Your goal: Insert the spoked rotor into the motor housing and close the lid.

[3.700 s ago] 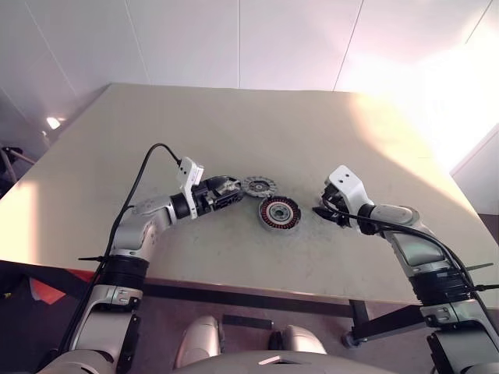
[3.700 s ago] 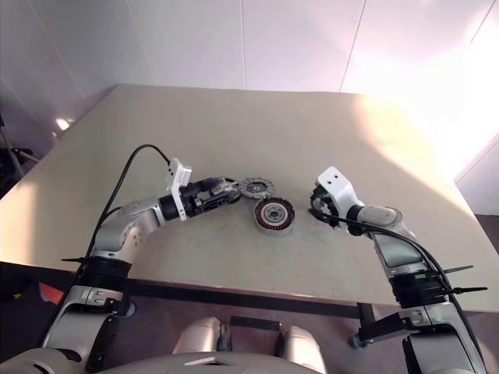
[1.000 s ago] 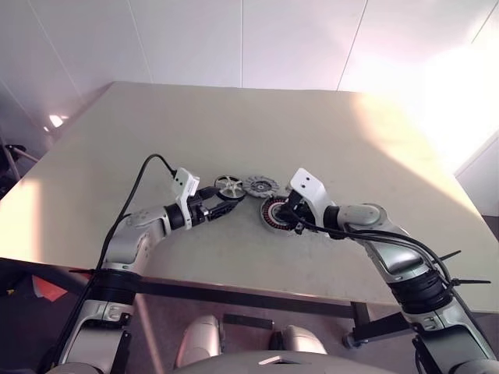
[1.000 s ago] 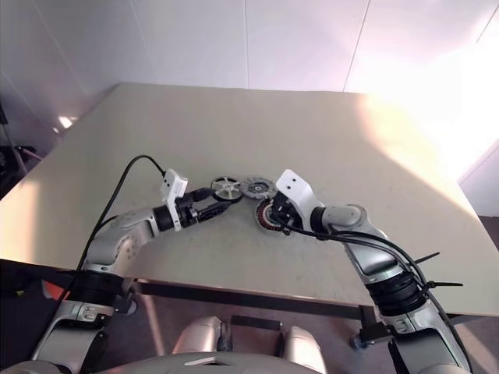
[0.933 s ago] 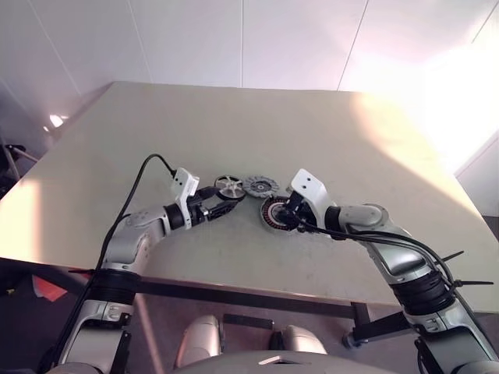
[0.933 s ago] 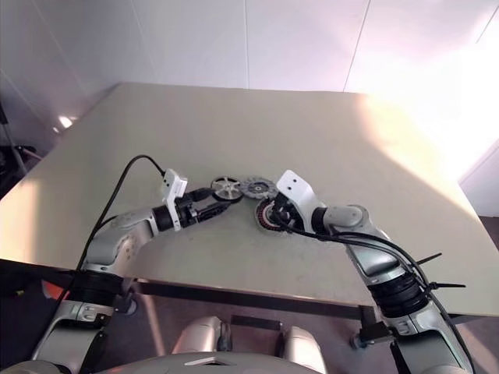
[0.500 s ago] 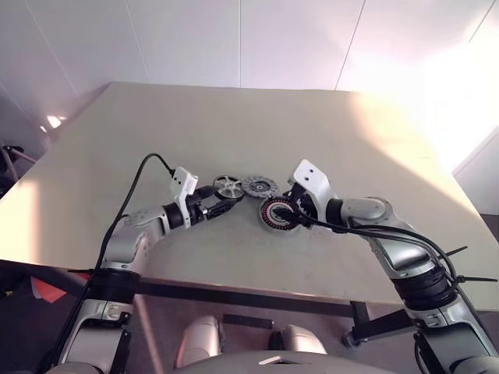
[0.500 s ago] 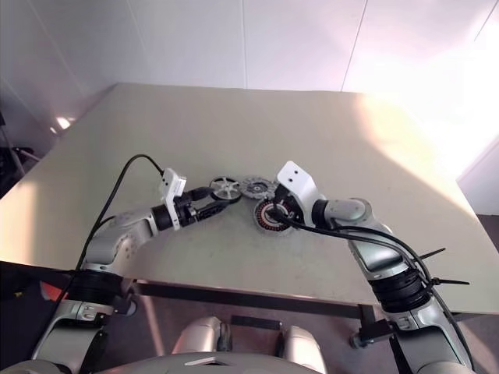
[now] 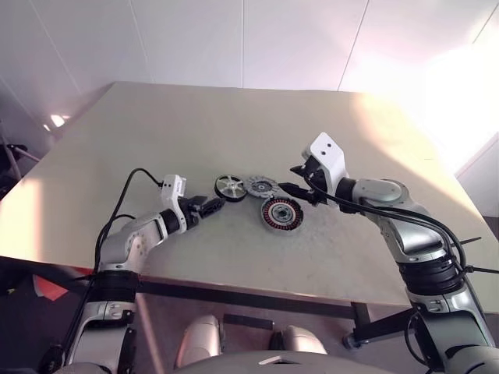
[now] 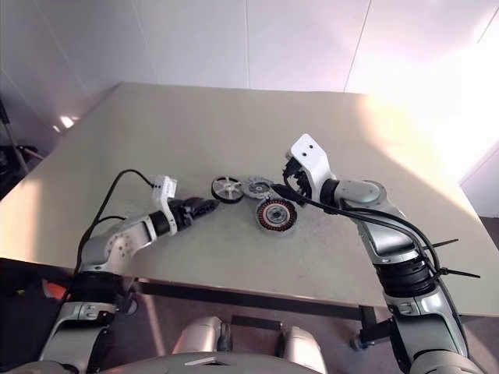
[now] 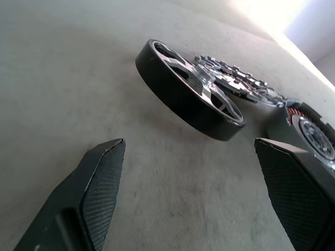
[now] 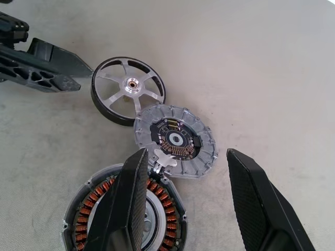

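The spoked rotor (image 9: 230, 187), a pale wheel with a dark rim, lies flat on the table. It touches the left edge of the ribbed grey lid (image 9: 261, 187). The motor housing (image 9: 281, 213), with its copper ring, sits just in front of the lid. My left gripper (image 9: 210, 204) is open and empty, low over the table a little short of the rotor (image 11: 188, 99). My right gripper (image 12: 187, 154) hangs open above the lid (image 12: 175, 140) and the housing (image 12: 125, 219), holding nothing.
The beige table (image 9: 234, 125) runs far beyond the three parts on every side. Its front edge (image 9: 234, 284) lies close below the left forearm. A white wall stands behind the table.
My right gripper has lifted off the housing, drawn back to the right and opened wider. My left gripper has pulled back from the rotor and rolled. The rotor, lid and housing have stayed put.
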